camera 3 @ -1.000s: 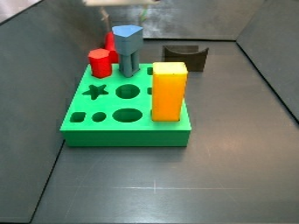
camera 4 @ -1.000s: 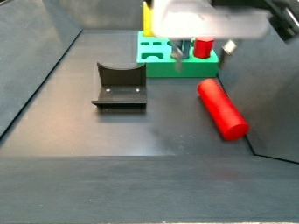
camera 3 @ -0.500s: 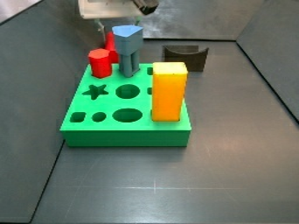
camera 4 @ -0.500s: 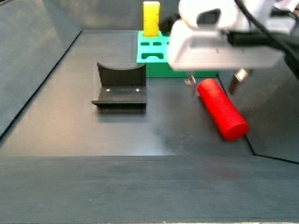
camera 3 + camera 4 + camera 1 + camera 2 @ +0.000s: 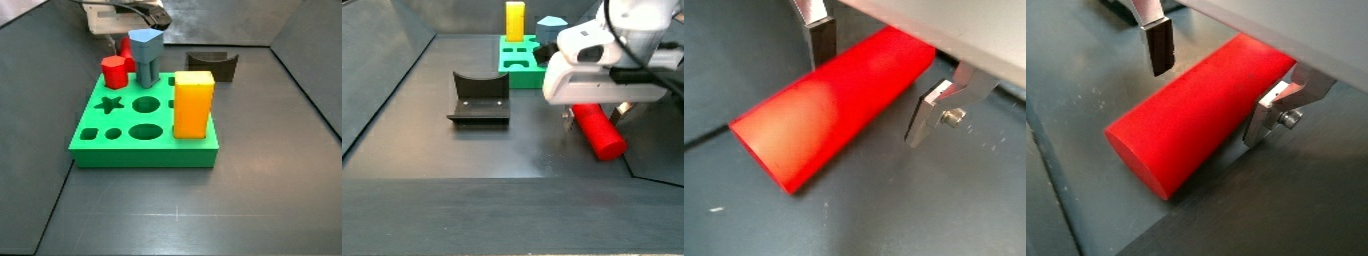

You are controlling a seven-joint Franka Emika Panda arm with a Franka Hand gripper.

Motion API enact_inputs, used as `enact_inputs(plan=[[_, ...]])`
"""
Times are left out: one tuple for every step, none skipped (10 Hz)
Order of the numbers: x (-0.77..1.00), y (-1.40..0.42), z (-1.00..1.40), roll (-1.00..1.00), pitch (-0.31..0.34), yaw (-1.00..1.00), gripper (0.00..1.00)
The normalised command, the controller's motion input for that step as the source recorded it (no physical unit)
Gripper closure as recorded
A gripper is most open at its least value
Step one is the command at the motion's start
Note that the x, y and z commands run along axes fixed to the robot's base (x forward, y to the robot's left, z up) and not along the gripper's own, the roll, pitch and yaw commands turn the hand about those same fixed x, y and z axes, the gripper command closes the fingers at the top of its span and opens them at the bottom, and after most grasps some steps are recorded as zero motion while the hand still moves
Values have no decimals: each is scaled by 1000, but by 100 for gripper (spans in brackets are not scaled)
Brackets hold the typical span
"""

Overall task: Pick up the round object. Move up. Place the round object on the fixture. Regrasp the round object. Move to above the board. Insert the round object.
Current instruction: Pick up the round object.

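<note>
The round object (image 5: 831, 110) is a smooth red cylinder lying on its side on the dark floor, seen close in both wrist views (image 5: 1200, 115). My gripper (image 5: 871, 78) is open and straddles it, one silver finger (image 5: 1157, 45) on each side with a small gap. In a side view the gripper (image 5: 593, 110) is low over the round object (image 5: 601, 135), to the right of the fixture (image 5: 480, 97) and near the green board (image 5: 527, 62). From the opposite side the gripper (image 5: 127, 26) is behind the board (image 5: 147, 130), and only a red sliver of the round object (image 5: 124, 46) shows.
On the board stand an orange block (image 5: 193, 103), a blue-grey prism (image 5: 144, 55) and a short red hexagonal peg (image 5: 115, 72). The fixture (image 5: 211, 65) sits behind the board to the right. Sloping dark walls enclose the floor.
The gripper has come down from above the board's far side to floor level, and its open fingers now sit on either side of the round object. The round object has not moved.
</note>
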Motion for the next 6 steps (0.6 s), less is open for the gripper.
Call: enact_inputs(plan=[[57,0,-477,0,-34,0,0],[0,0,-311,-37,-47,0,0],[0,0,-129,-101,-79,0,0],[0,0,-211,-101,-73,0,0],[34,0,-266,-81,-63,0,0],[0,-46,-157,0,-30,0,0]])
